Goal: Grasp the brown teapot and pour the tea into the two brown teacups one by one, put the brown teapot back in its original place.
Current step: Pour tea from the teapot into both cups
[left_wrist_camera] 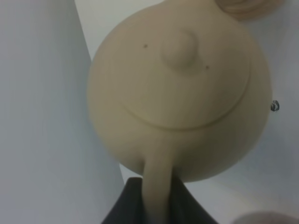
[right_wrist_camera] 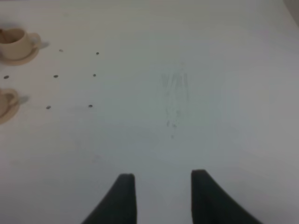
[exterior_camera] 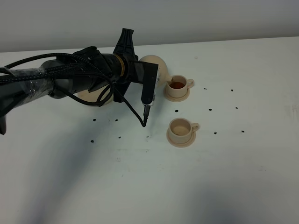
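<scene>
The brown teapot [left_wrist_camera: 180,98] fills the left wrist view, lid knob facing the camera. My left gripper [left_wrist_camera: 156,198] is shut on its straight handle. In the high view the teapot [exterior_camera: 156,63] is held just left of the far teacup [exterior_camera: 177,87], mostly hidden behind my left wrist. That far teacup holds brown tea. The near teacup [exterior_camera: 181,130] looks empty on its saucer. The wide round saucer [exterior_camera: 88,96] lies partly hidden under my left arm. My right gripper [right_wrist_camera: 163,186] is open over bare table, with both teacups [right_wrist_camera: 16,42] far from it at the edge of its view.
The white table [exterior_camera: 233,177] carries small dark dots around the cups. A black cable [exterior_camera: 140,114] hangs from the left wrist down toward the tabletop, left of the near teacup. The right arm is outside the high view.
</scene>
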Robot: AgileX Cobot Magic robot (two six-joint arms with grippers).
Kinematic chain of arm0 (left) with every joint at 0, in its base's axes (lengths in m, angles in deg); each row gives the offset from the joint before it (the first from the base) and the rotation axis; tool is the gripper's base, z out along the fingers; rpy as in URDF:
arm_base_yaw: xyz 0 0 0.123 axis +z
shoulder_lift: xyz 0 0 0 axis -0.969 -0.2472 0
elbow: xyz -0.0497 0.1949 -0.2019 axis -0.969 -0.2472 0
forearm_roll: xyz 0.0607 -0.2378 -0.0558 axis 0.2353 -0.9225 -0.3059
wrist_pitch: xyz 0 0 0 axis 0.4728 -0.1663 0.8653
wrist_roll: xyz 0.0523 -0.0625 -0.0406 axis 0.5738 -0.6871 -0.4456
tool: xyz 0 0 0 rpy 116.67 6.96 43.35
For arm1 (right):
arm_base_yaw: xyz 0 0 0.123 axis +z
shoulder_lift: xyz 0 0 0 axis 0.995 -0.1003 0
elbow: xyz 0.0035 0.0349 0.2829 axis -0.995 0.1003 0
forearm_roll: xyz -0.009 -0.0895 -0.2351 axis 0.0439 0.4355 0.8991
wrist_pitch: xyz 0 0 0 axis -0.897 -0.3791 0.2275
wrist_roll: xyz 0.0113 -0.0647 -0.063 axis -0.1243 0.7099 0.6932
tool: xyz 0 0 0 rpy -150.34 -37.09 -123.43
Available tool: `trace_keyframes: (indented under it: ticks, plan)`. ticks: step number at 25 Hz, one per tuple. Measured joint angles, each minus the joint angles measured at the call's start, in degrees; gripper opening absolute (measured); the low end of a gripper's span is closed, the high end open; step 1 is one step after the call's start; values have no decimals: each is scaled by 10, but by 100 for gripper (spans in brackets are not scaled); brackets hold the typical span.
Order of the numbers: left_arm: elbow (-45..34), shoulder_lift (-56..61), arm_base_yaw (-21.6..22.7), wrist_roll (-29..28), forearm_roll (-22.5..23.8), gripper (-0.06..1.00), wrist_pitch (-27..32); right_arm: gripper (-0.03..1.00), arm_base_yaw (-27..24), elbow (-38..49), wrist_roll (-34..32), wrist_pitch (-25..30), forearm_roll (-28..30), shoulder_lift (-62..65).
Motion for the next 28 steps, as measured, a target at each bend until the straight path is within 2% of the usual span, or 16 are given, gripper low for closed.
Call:
trace_keyframes:
  ticks: [28]
  plan:
    - [9, 1, 0, 7, -3, 8, -5, 31, 0, 0, 0, 0, -3, 0]
